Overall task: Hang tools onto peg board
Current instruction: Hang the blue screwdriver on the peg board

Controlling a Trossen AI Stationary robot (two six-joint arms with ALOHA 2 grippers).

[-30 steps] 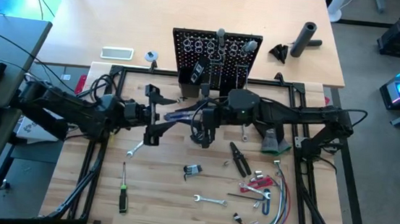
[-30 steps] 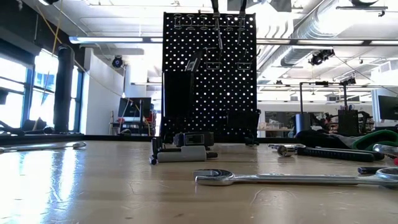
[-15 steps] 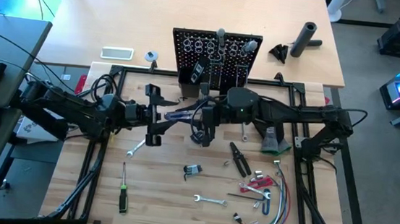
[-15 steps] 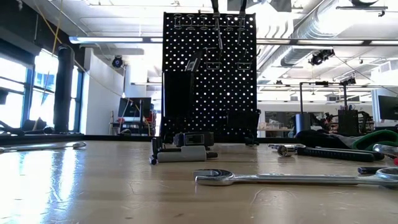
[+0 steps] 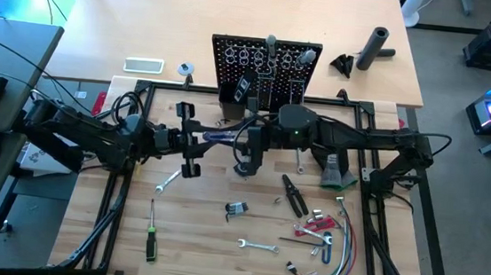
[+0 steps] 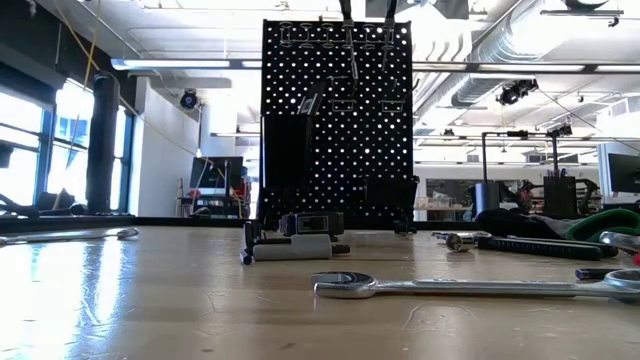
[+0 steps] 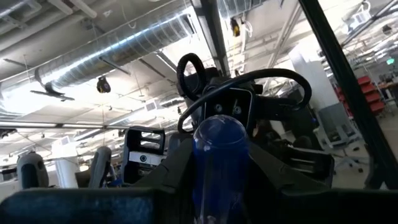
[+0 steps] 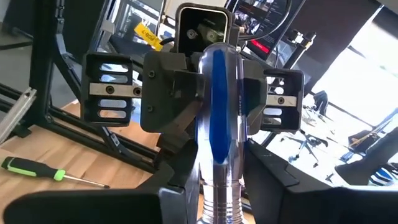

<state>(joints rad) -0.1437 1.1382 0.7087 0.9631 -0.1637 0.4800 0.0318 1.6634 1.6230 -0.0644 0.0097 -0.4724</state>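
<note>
A blue-handled tool (image 5: 224,137) hangs level above the table's middle, between my two grippers. My left gripper (image 5: 197,140) comes from the table's left and is shut on the handle. My right gripper (image 5: 247,145) comes from the right and is shut on the tool's other end. The black peg board (image 5: 265,68) stands upright behind them, several tools hanging from its hooks. A green-handled screwdriver (image 5: 151,236), silver wrenches (image 5: 167,181) and black pliers (image 5: 293,195) lie flat on the table. My left gripper pinches the translucent blue handle (image 8: 214,87) between its two fingers (image 8: 169,93), near the handle's free end (image 7: 217,146). It comes roughly level from the table's left, along the tool. My right gripper pinches the silver metal collar (image 8: 217,196) at the handle's base between its two fingers. It comes level from the table's right, along the tool. The tool hangs level and clear of the table.
On the near right lie a red-handled tool (image 5: 316,224), a bundle of coloured wires (image 5: 335,252), a wrench (image 5: 257,244) and a small metal piece (image 5: 236,209). A black cylinder (image 5: 376,47) lies on the far table. The black frame rails (image 5: 125,189) edge the work area.
My left gripper's fingers have closed in on the blue handle and taken hold of it, with a slight roll of the wrist. Neither arm has shifted place. The tool stays level between the two grippers.
</note>
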